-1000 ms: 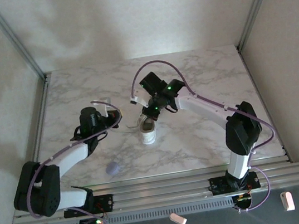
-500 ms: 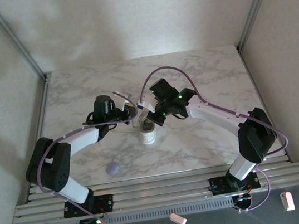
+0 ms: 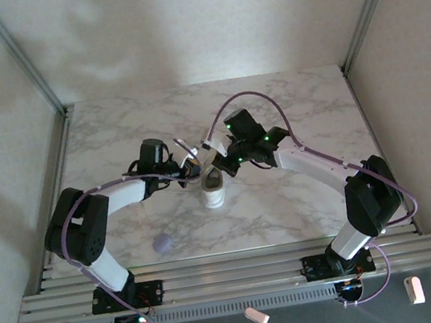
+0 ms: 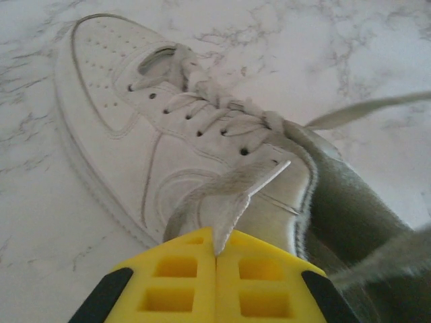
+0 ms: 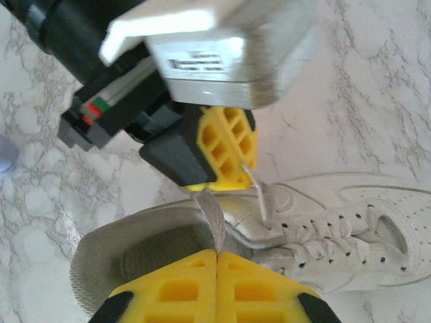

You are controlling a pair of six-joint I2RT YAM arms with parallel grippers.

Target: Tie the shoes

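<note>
**Both hands pinching laces at the shoe**

The white shoe (image 3: 214,188) lies on the marble desk (image 3: 297,109) at the centre of the top view, toe toward the top of the frame. The left hand (image 4: 215,243), at the bottom centre of its wrist view, is pressed together on a flat white lace (image 4: 232,195) that leads to the eyelets. The right hand (image 5: 217,261), at the bottom centre of its view, pinches a second lace (image 5: 213,217) over the heel opening. The hands sit just beside each other. A lavender blob (image 3: 163,243) rests at lower left, well apart from the shoe.
</note>
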